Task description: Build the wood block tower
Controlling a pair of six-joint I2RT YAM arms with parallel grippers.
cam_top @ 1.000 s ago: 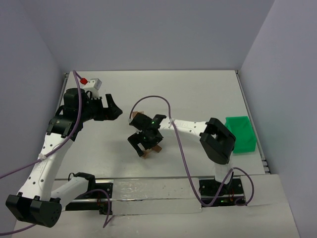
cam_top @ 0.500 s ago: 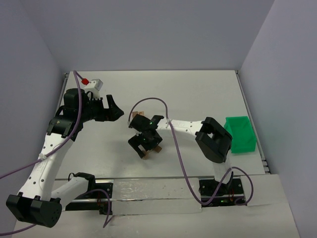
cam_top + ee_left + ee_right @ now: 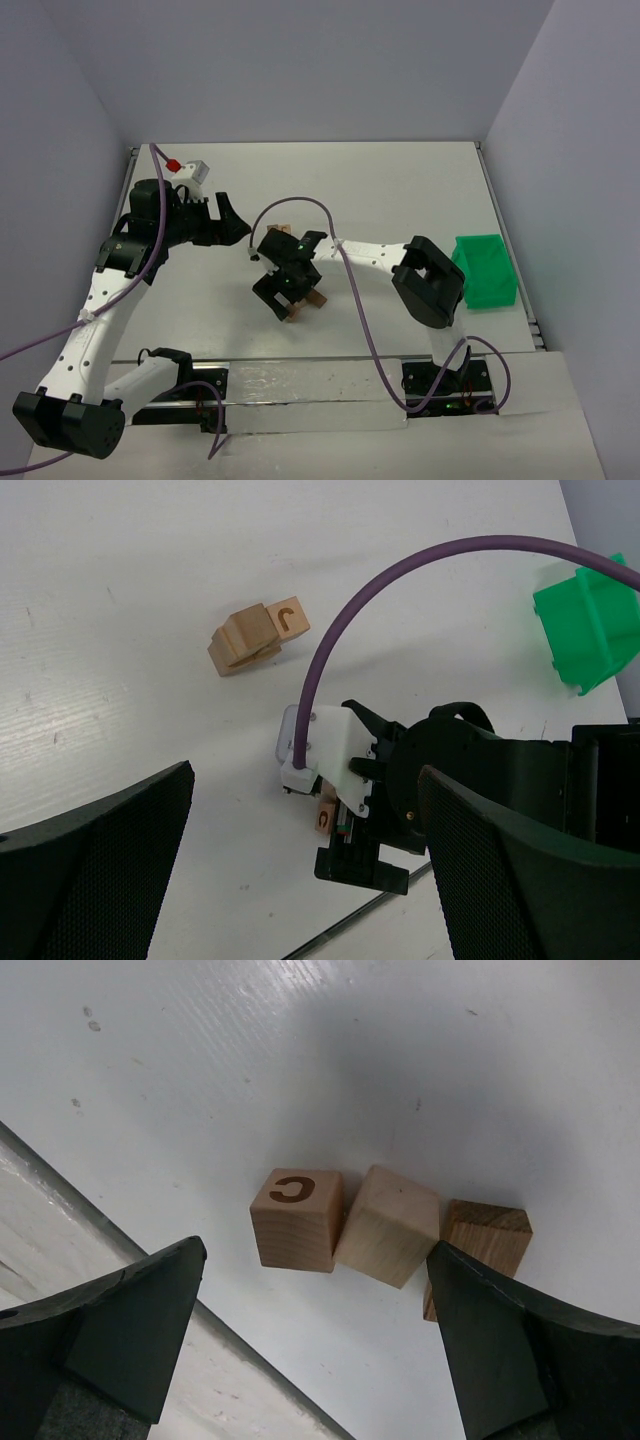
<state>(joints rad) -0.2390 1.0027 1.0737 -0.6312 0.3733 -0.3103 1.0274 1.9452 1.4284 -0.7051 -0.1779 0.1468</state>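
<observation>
As our right claw (image 3: 316, 1248) hangs spread wide, three blocks (image 3: 388, 1225) beneath it, we should centre on one before pinching shut.

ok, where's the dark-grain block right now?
Right wrist view: the dark-grain block lies on the table at the right end of a three-block row, next to the plain pale block, C block at the left, below the open right pincer.

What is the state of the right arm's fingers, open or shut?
Open. In the right wrist view the right fingers stand wide apart, with two wooden blocks lying between them and a third partly under the right-hand finger.
</observation>
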